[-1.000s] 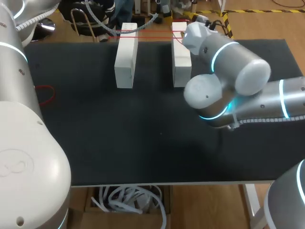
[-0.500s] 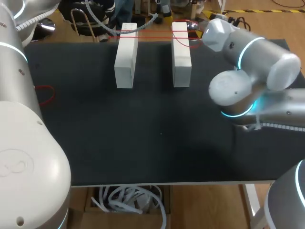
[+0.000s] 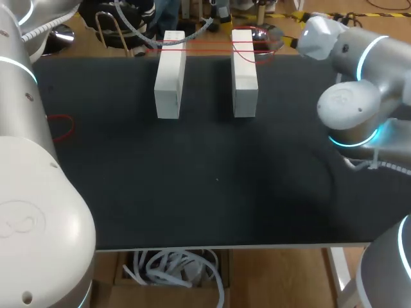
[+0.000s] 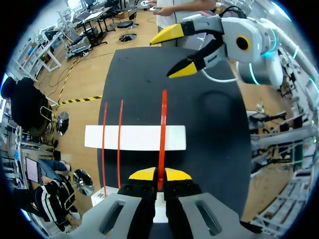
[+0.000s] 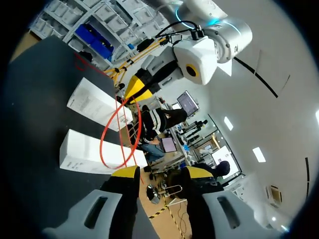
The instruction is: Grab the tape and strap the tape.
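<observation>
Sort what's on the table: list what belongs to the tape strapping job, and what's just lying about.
Belongs to the job:
- red tape, stretched across both blocks
- left white block
- right white block
- left gripper, shut on the tape
- right gripper, open

Just lying about:
- loose red loop, near the left edge of the table

No legible text, number, label or sign was present in any view. Faint grey marks on the side of one white block (image 5: 94,103) were too small to read.
</observation>
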Controlling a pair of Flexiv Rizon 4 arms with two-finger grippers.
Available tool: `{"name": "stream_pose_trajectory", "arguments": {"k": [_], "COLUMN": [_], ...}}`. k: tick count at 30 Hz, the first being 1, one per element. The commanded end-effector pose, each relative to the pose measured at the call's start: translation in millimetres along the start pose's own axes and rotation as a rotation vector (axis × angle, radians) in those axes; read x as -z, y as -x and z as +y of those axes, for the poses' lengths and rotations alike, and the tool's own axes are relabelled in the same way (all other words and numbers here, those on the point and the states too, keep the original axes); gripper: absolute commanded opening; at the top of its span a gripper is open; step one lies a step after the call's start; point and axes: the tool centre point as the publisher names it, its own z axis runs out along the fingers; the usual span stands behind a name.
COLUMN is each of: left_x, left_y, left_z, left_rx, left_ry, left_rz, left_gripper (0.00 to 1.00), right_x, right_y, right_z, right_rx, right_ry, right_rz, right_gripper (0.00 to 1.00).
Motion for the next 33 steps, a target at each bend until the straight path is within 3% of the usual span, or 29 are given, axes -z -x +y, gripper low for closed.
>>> {"name": "stream_pose_trajectory", "arguments": {"k": [1, 5, 6, 7, 20, 22, 25, 30, 33], "left_x": [0.4, 0.4, 0.4, 0.4, 3.3, 11.4, 29.1, 71.9, 86.9], "left_y": [0.1, 0.1, 0.1, 0.1, 0.8, 2.5, 3.8, -12.6, -29.1], "left_z": [-0.5, -0.5, -0.5, -0.5, 4.1, 19.6, 59.5, 148.7, 192.8], "left_rx": [0.001, 0.001, 0.001, 0.001, -0.003, 0.041, 0.135, 0.386, 0.518], "left_ry": [0.004, 0.004, 0.004, 0.004, 0.030, 0.103, 0.233, 0.372, 0.425], "left_rz": [0.000, 0.000, 0.000, 0.000, -0.004, -0.018, -0.033, -0.049, -0.022], "left_gripper": [0.00, 0.00, 0.00, 0.00, 0.00, 0.00, 0.00, 0.00, 0.00], "right_x": [9.0, 6.4, 4.9, 3.4, 1.8, 1.8, 1.8, 1.8, 1.8], "right_y": [6.3, 10.1, 11.1, 12.3, 13.1, 13.1, 13.1, 13.1, 13.1], "right_z": [-14.4, -22.5, -24.7, -26.3, -27.4, -27.4, -27.4, -27.4, -27.4], "right_rx": [-0.020, -0.065, -0.090, -0.095, -0.103, -0.103, -0.103, -0.103, -0.103], "right_ry": [0.062, 0.052, 0.037, 0.027, 0.028, 0.028, 0.028, 0.028, 0.028], "right_rz": [0.117, 0.080, 0.062, 0.055, 0.054, 0.054, 0.054, 0.054, 0.054], "right_gripper": [0.36, 0.44, 0.65, 0.98, 1.00, 1.00, 1.00, 1.00, 1.00]}}
